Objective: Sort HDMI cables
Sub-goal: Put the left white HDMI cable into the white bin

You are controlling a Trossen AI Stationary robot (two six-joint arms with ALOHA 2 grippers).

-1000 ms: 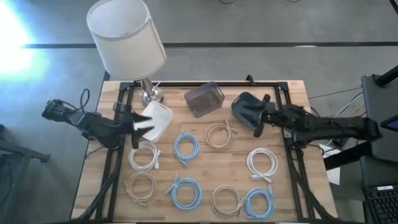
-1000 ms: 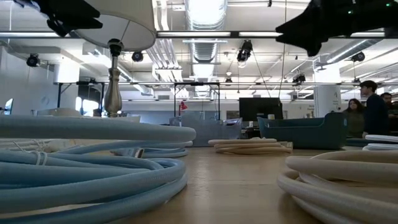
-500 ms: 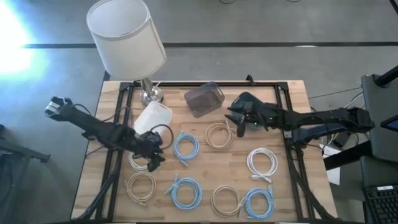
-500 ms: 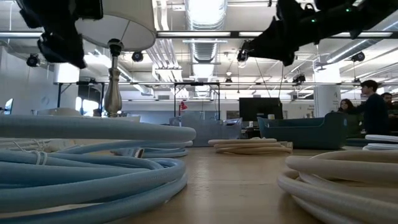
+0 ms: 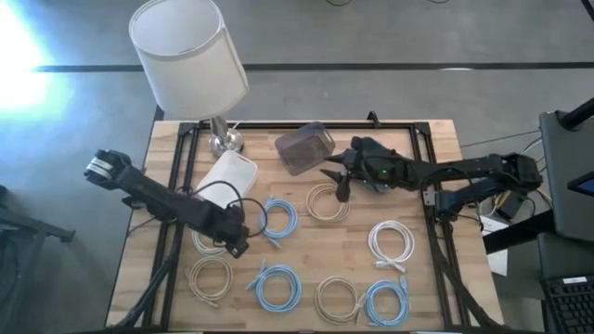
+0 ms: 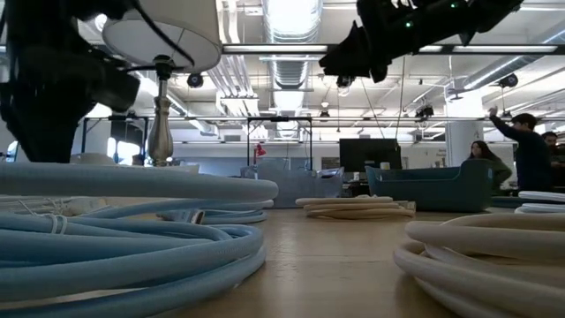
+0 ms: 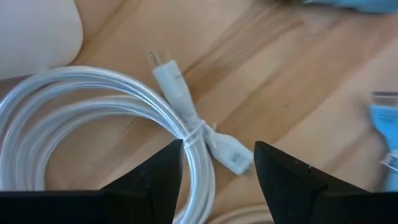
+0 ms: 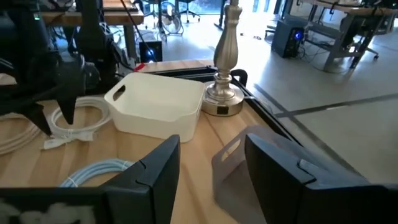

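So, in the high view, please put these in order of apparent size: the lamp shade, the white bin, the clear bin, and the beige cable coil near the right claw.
1. Lamp shade, though it stands nearer the camera, which enlarges it.
2. White bin and clear bin: about alike, and an arm partly covers the white one.
3. Beige cable coil.

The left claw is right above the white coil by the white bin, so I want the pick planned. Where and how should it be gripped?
Grip the white coil where the tie bunches its strands beside the two plugs, coming straight down. It lies flat on the table, and the open left claw already straddles that spot. This is a judgement; the white bin nearby leaves less room on that side.
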